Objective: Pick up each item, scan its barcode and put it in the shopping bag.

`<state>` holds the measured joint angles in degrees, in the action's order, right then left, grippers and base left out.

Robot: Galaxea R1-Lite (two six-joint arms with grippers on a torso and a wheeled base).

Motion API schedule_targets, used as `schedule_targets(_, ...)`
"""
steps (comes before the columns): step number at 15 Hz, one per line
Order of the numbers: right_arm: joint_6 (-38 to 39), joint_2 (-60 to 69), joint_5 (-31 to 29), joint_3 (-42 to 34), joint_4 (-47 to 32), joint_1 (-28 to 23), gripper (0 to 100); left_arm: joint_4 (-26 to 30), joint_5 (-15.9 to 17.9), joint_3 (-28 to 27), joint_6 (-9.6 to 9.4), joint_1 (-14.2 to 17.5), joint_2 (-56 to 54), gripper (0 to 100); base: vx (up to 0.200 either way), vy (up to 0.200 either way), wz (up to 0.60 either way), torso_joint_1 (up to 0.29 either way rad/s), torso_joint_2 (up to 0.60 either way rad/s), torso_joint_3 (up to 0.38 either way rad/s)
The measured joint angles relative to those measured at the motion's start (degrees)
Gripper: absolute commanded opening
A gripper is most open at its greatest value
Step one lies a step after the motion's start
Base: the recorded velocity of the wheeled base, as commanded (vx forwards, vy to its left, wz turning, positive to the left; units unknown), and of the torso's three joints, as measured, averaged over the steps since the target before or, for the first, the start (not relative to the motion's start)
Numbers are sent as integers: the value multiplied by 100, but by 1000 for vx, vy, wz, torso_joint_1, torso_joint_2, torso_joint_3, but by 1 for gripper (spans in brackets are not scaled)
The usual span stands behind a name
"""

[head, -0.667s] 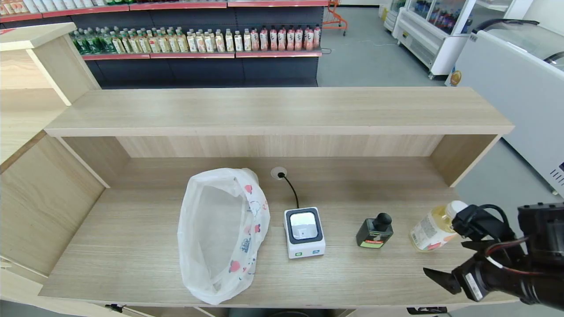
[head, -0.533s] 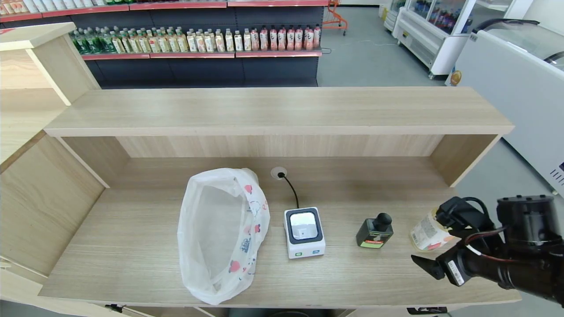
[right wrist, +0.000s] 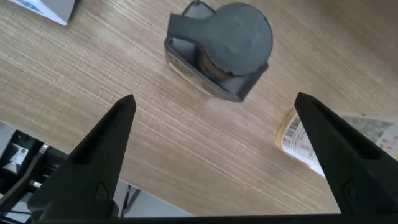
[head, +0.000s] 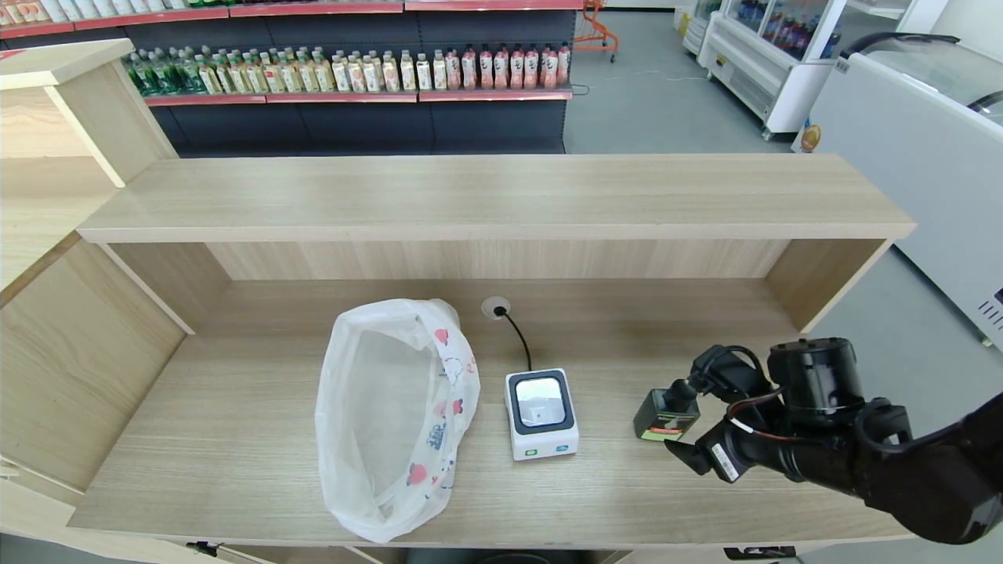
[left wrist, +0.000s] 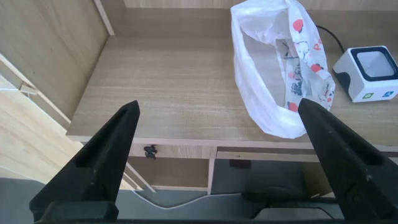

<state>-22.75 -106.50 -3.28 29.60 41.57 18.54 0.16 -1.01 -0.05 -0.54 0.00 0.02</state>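
Observation:
A small dark bottle with a black cap stands on the counter, right of the white barcode scanner. My right gripper hovers open just above and in front of it; in the right wrist view the dark bottle lies beyond the spread fingertips of the right gripper. A yellow drink bottle stands beside it, its labelled end showing. The white shopping bag with red prints lies open, left of the scanner. My left gripper hangs open above the counter's front edge, near the bag.
The wooden counter is walled on both sides, with a raised shelf along the back. A black cable runs from the scanner to a hole in the counter. Bare wood lies left of the bag.
My right arm has swung left, from beside the yellow bottle to over the dark bottle. It now hides the yellow bottle in the head view.

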Motion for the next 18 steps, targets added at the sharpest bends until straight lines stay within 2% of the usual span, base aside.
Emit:
schedule_targets(3,-29,-452,5,282,343,144,100,2,-2,0,0,0,0,100,0,0,0,0,0,0)
schedule_targets(10,0,-1178,61,866,471,414,100,0,-2,-5,0,0,0,100,0,0,0,0,0,0)
schedule_targets(11,4,-1239,238,926,482,461,0,2,-2,-5,0,0,0,100,0,0,0,0,0,0)
schedule_targets(18,6,-1289,310,678,709,518,0,2,-2,-5,0,0,0,100,0,0,0,0,0,0)
